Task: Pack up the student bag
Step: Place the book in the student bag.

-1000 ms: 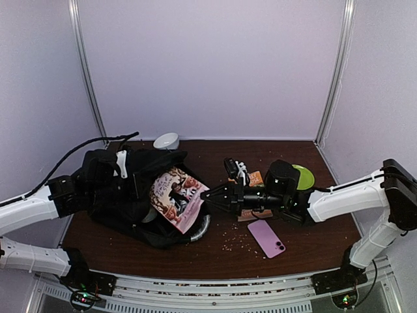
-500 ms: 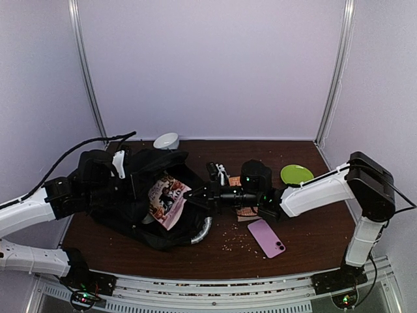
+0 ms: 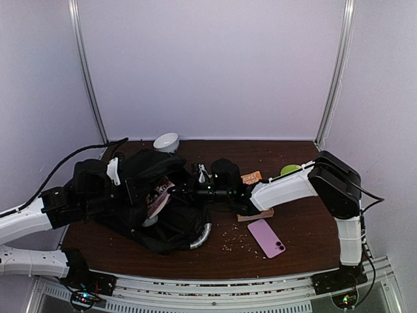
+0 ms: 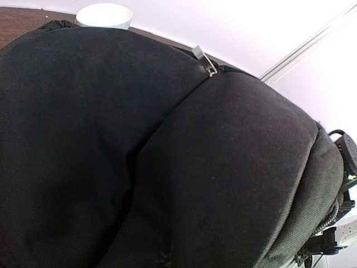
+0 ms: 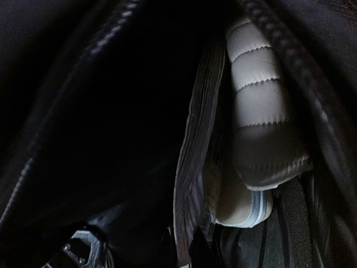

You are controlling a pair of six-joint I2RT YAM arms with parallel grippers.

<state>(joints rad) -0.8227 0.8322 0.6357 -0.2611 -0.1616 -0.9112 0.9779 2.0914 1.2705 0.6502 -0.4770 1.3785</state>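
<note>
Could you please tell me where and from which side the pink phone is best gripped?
Probably across its narrow width near the middle, coming straight down from above: the pink phone lies flat on the table, turned diagonally, both long edges exposed, so the grip should be turned to match that angle.

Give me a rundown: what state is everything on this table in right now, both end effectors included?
Bag: lying down, mouth open toward the right arm.
Magazine: mostly inside the bag.
Bowl: upright.
Phone: flat, face down.
Plate: flat, mostly hidden behind the right arm.
Left end effector: shut, against the bag.
Right end effector: shut on the magazine, inside the bag's mouth.
</note>
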